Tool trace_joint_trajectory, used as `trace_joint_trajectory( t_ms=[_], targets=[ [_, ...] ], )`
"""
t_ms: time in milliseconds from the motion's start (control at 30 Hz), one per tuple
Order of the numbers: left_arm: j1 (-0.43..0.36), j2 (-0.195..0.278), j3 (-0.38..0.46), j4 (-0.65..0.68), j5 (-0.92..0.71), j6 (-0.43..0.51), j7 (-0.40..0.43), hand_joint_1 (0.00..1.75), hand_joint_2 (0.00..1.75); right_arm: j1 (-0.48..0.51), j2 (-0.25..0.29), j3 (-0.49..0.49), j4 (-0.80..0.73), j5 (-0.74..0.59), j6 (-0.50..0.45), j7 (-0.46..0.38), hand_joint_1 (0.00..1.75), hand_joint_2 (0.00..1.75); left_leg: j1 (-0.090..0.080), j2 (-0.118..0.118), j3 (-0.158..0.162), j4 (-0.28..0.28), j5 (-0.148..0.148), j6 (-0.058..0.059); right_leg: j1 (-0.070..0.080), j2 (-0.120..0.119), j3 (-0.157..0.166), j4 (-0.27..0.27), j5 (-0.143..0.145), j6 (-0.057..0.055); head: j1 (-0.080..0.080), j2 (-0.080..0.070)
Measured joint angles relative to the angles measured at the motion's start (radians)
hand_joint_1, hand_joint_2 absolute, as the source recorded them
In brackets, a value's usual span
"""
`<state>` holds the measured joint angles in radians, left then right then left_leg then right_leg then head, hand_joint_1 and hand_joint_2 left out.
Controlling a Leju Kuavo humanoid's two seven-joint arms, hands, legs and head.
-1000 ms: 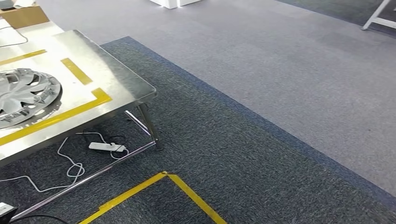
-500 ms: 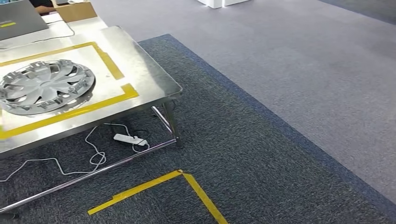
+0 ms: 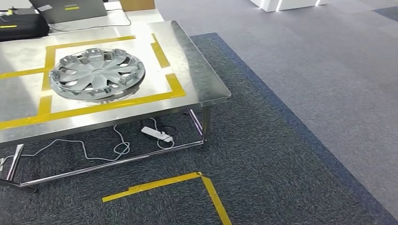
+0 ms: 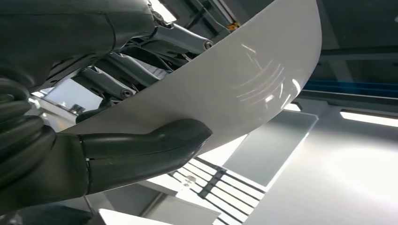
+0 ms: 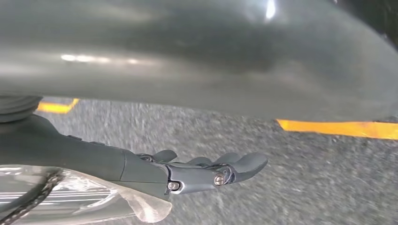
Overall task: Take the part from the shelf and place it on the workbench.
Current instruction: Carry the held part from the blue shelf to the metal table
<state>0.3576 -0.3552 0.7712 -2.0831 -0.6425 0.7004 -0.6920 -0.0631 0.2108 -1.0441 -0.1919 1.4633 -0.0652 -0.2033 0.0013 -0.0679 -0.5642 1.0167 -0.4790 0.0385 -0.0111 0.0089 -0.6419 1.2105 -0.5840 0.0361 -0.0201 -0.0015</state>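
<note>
The robot hand (image 4: 117, 117) grips a curved white part (image 4: 244, 79), thumb (image 4: 150, 145) pressed against its smooth face.

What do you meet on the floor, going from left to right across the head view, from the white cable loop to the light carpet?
White cable loop → white power strip → table leg → dark carpet → light grey carpet.

On the one steel workbench (image 3: 197, 79): one silver hubcap (image 3: 96, 72); on the white desk behind it, one laptop (image 3: 70, 9), one black case (image 3: 21, 26) beside that; beneath the workbench, one white power strip (image 3: 156, 134).
</note>
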Motion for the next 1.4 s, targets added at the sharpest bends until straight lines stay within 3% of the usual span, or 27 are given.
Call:
trace_joint_trajectory(
  t_ms=[67, 100, 133, 200, 267, 333, 400, 433, 467, 500, 567, 633, 700, 733, 800, 867, 900, 933, 967, 1033, 1100, 1133, 1233, 1300, 1333, 1400],
  targets=[
    [-0.001, 0.0, 0.0, 0.003, -0.008, 0.0, 0.0, 1.75, 1.75, -0.001, 0.0, 0.0, 0.0, 0.0, 0.0, 0.0, 0.0, 0.0, 0.0, -0.025, 0.004, 0.002, -0.006, -0.006, -0.003, 0.044, 0.046, -0.129, 0.071, -0.01, -0.001, 0.0],
    [-0.001, 0.0, 0.0, 0.003, -0.013, 0.0, 0.0, 1.75, 1.75, -0.001, 0.0, 0.0, 0.0, 0.0, 0.0, 0.0, 0.0, 0.0, 0.001, -0.037, 0.002, 0.004, -0.007, -0.012, -0.004, 0.064, 0.064, -0.17, 0.085, -0.013, -0.001, 0.0],
    [-0.001, 0.0, 0.0, 0.004, -0.015, 0.0, 0.0, 1.75, 1.75, -0.002, 0.0, 0.0, 0.0, 0.0, 0.001, 0.001, 0.0, 0.0, 0.003, -0.048, -0.001, 0.004, -0.007, -0.017, -0.004, 0.075, 0.074, -0.19, 0.084, -0.015, -0.001, 0.0],
    [0.0, 0.0, 0.0, 0.004, -0.017, 0.0, 0.0, 1.75, 1.75, -0.002, 0.0, 0.0, 0.0, -0.001, 0.002, 0.002, 0.0, 0.0, 0.007, -0.067, -0.007, 0.004, -0.005, -0.03, -0.004, 0.06, 0.085, -0.2, 0.082, -0.019, -0.001, 0.0],
    [0.001, 0.0, 0.0, 0.005, -0.018, 0.0, 0.0, 1.75, 1.75, -0.003, 0.002, 0.0, 0.0, -0.002, 0.004, 0.002, 0.0, 0.0, 0.005, -0.033, -0.018, 0.03, -0.021, -0.041, -0.008, 0.035, 0.093, -0.209, 0.083, -0.028, -0.004, 0.0],
    [-0.003, 0.0, 0.0, 0.005, -0.019, 0.0, 0.0, 1.75, 1.75, -0.003, 0.002, 0.0, 0.0, -0.003, 0.005, 0.003, 0.0, 0.0, 0.005, 0.028, -0.064, 0.129, -0.072, -0.052, -0.009, 0.006, 0.102, -0.213, 0.079, -0.036, -0.008, 0.0],
    [-0.006, 0.001, -0.001, 0.006, -0.021, 0.0, 0.0, 1.75, 1.75, 0.0, 0.002, -0.001, 0.0, -0.004, 0.005, 0.004, 0.0, 0.0, 0.009, 0.054, -0.124, 0.246, -0.116, -0.06, -0.008, -0.025, 0.107, -0.212, 0.073, -0.039, -0.008, 0.0],
    [-0.005, 0.001, -0.002, 0.007, -0.021, 0.0, 0.0, 1.75, 1.75, 0.001, 0.002, -0.001, 0.0, -0.004, 0.005, 0.004, 0.0, 0.0, 0.011, 0.058, -0.138, 0.269, -0.114, -0.062, -0.008, -0.039, 0.11, -0.212, 0.069, -0.038, -0.008, 0.0],
    [-0.003, 0.001, -0.002, 0.007, -0.021, 0.0, 0.0, 1.75, 1.75, 0.001, 0.002, -0.001, 0.0, -0.005, 0.005, 0.004, 0.0, 0.0, 0.012, 0.062, -0.132, 0.254, -0.094, -0.063, -0.008, -0.053, 0.114, -0.212, 0.066, -0.037, -0.008, 0.0],
    [-0.003, 0.001, -0.002, 0.008, -0.021, 0.0, 0.0, 1.75, 1.75, 0.0, 0.002, -0.001, 0.0, -0.005, 0.005, 0.004, 0.0, 0.0, 0.013, 0.069, -0.106, 0.204, -0.06, -0.062, -0.008, -0.066, 0.119, -0.212, 0.062, -0.035, -0.009, 0.0],
    [-0.003, 0.001, -0.002, 0.008, -0.023, 0.0, 0.0, 1.75, 1.75, -0.001, 0.002, -0.001, 0.0, -0.006, 0.005, 0.003, 0.0, 0.0, 0.008, 0.105, -0.04, 0.073, -0.006, -0.056, -0.005, -0.09, 0.128, -0.212, 0.053, -0.027, -0.009, 0.0],
    [-0.003, 0.001, -0.002, 0.009, -0.024, 0.0, 0.0, 1.75, 1.75, -0.003, 0.002, -0.001, 0.0, -0.009, 0.006, -0.001, 0.0, 0.0, 0.001, 0.129, -0.009, 0.01, 0.003, -0.044, 0.0, -0.108, 0.13, -0.213, 0.045, -0.016, -0.008, 0.0],
    [0.0, 0.001, -0.001, 0.009, -0.021, 0.0, 0.0, 1.75, 1.75, -0.005, 0.002, -0.001, 0.0, -0.013, 0.01, -0.008, 0.0, 0.0, -0.002, 0.115, -0.008, 0.005, -0.001, -0.032, 0.001, -0.124, 0.136, -0.218, 0.04, -0.004, -0.008, 0.0],
    [0.002, 0.001, 0.0, 0.009, -0.019, 0.0, 0.0, 1.75, 1.75, -0.007, 0.002, -0.001, 0.0, -0.016, 0.012, -0.012, 0.0, 0.0, -0.001, 0.108, -0.007, 0.002, 0.0, -0.026, -0.001, -0.118, 0.14, -0.217, 0.036, 0.002, -0.008, 0.0],
    [0.004, 0.0, 0.001, 0.011, -0.016, 0.0, 0.0, 1.75, 1.75, -0.009, 0.002, -0.001, 0.0, -0.022, 0.014, -0.02, 0.0, 0.0, 0.004, 0.097, -0.004, -0.005, 0.002, -0.014, -0.003, -0.073, 0.12, -0.168, 0.004, 0.011, -0.004, 0.0],
    [0.005, 0.0, -0.003, 0.014, -0.015, 0.0, 0.0, 1.75, 1.75, -0.005, 0.002, -0.001, 0.0, -0.028, 0.015, -0.025, 0.0, 0.0, 0.005, 0.088, -0.003, -0.007, -0.002, -0.005, -0.005, -0.025, 0.05, -0.04, -0.054, 0.013, -0.001, 0.0],
    [0.006, 0.0, -0.006, 0.016, -0.015, 0.0, 0.0, 1.75, 1.75, -0.001, 0.002, -0.002, 0.0, -0.031, 0.015, -0.027, 0.0, 0.0, 0.004, 0.083, -0.002, -0.006, -0.004, -0.002, -0.004, -0.017, 0.01, 0.025, -0.074, 0.013, -0.001, 0.0],
    [0.008, 0.0, -0.01, 0.019, -0.016, 0.0, 0.0, 1.75, 1.75, 0.003, 0.002, -0.002, 0.0, -0.032, 0.015, -0.029, 0.0, 0.0, 0.003, 0.076, 0.001, -0.006, -0.008, 0.0, -0.004, -0.014, -0.019, 0.065, -0.076, 0.012, -0.001, 0.0],
    [0.01, 0.0, -0.014, 0.02, -0.017, 0.0, 0.0, 1.75, 1.75, 0.006, 0.002, -0.002, 0.0, -0.033, 0.014, -0.031, 0.0, 0.0, 0.002, 0.07, 0.007, -0.006, -0.012, 0.0, -0.003, -0.013, -0.031, 0.066, -0.056, 0.01, 0.0, 0.0],
    [0.013, 0.0, -0.02, 0.022, -0.019, 0.0, 0.0, 1.75, 1.75, 0.008, 0.002, -0.003, 0.0, -0.033, 0.013, -0.033, 0.0, 0.0, 0.002, 0.061, 0.024, -0.006, -0.024, -0.003, -0.002, -0.012, 0.002, -0.037, 0.029, 0.002, 0.0, 0.0],
    [0.015, 0.0, -0.024, 0.023, -0.019, 0.0, 0.0, 1.75, 1.75, 0.006, 0.002, -0.003, 0.0, -0.033, 0.012, -0.033, 0.0, 0.0, -0.001, 0.055, 0.036, -0.004, -0.037, -0.012, 0.001, -0.009, 0.054, -0.155, 0.082, -0.007, -0.001, 0.0],
    [0.015, -0.001, -0.025, 0.024, -0.019, 0.0, 0.0, 1.75, 1.75, 0.006, 0.001, -0.003, 0.0, -0.033, 0.012, -0.033, 0.0, 0.0, -0.001, 0.053, 0.038, -0.003, -0.043, -0.018, 0.004, -0.007, 0.07, -0.186, 0.086, -0.012, -0.001, 0.0],
    [0.017, -0.001, -0.027, 0.025, -0.021, 0.0, 0.0, 1.75, 1.75, 0.006, 0.002, -0.003, 0.0, -0.034, 0.011, -0.034, 0.0, 0.0, 0.002, 0.051, 0.045, -0.006, -0.053, -0.036, 0.005, -0.006, 0.088, -0.202, 0.073, -0.024, -0.002, 0.0],
    [0.018, 0.0, -0.03, 0.026, -0.021, 0.0, 0.0, 1.75, 1.75, 0.006, 0.002, -0.004, 0.0, -0.034, 0.011, -0.034, 0.0, 0.0, 0.004, 0.055, 0.033, 0.036, -0.074, -0.047, 0.0, -0.007, 0.107, -0.212, 0.067, -0.035, -0.006, 0.0],
    [0.018, 0.0, -0.031, 0.027, -0.02, 0.0, 0.0, 1.75, 1.75, 0.005, 0.003, -0.004, 0.0, -0.034, 0.011, -0.035, 0.0, 0.0, 0.006, 0.057, 0.007, 0.088, -0.093, -0.053, -0.002, -0.009, 0.119, -0.216, 0.061, -0.039, -0.008, 0.0],
    [0.019, 0.001, -0.032, 0.029, -0.018, 0.0, 0.0, 1.75, 1.75, 0.006, 0.003, -0.003, 0.0, -0.033, 0.01, -0.036, 0.0, 0.0, 0.009, 0.059, -0.077, 0.225, -0.131, -0.062, -0.003, -0.011, 0.14, -0.217, 0.042, -0.043, -0.01, 0.0]
  ],
)
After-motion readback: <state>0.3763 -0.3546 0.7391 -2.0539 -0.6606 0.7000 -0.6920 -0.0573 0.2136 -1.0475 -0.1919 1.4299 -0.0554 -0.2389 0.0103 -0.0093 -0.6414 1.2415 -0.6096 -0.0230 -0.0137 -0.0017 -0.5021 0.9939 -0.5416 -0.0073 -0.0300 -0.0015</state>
